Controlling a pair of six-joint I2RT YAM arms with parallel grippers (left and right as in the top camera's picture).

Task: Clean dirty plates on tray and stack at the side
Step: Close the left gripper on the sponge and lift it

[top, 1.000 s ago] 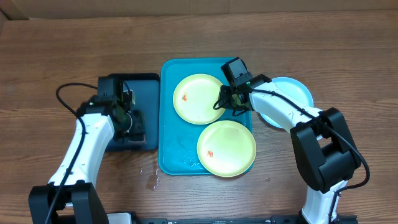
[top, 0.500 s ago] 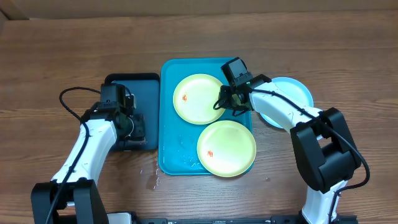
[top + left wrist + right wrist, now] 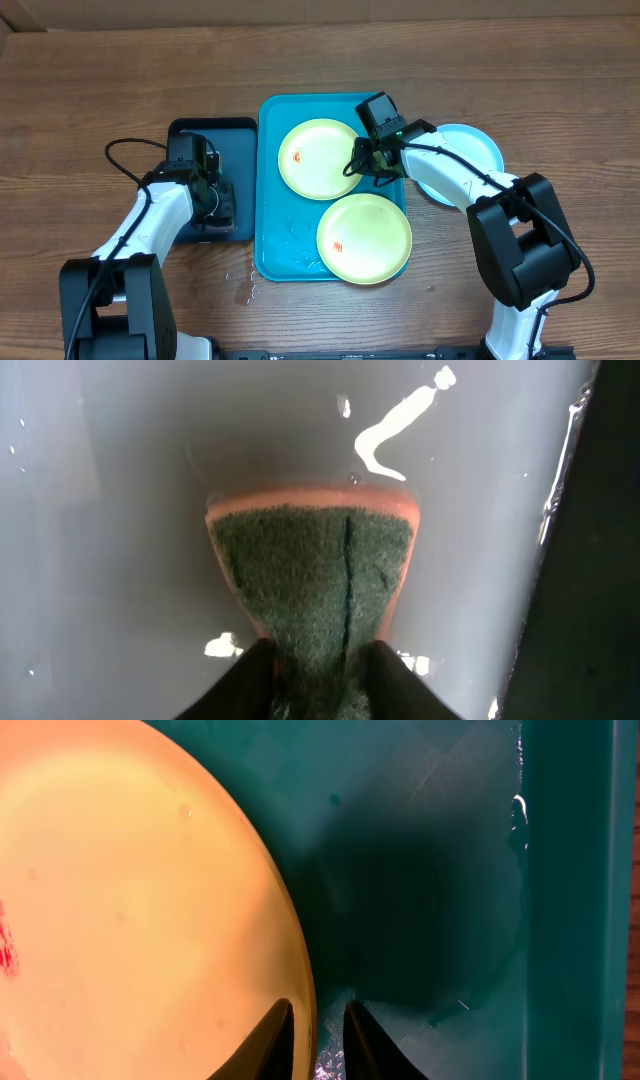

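Overhead: upper plate point(image 3: 318, 158) and lower plate point(image 3: 364, 238) on tray point(image 3: 272, 230), blue plate point(image 3: 475, 145) off it; task judged early.

Both yellow plates lie apart inside the tray, each with a red smear, so neither looks cleaned. Blue plate rests on the table point(image 3: 560, 90) just right of the tray, partly under the right arm; whether it is clean cannot be told, though it may start the stack. Right gripper point(image 3: 318, 1020): fingers narrow, straddling the upper plate's right rim, one over the plate, one over the tray floor. Left gripper point(image 3: 320, 660): over the navy tray point(image 3: 235, 135), fingers pinching the near end of a sponge point(image 3: 310, 560) lying on its wet floor. Outstanding: wipe both yellow plates, stack them at the side.
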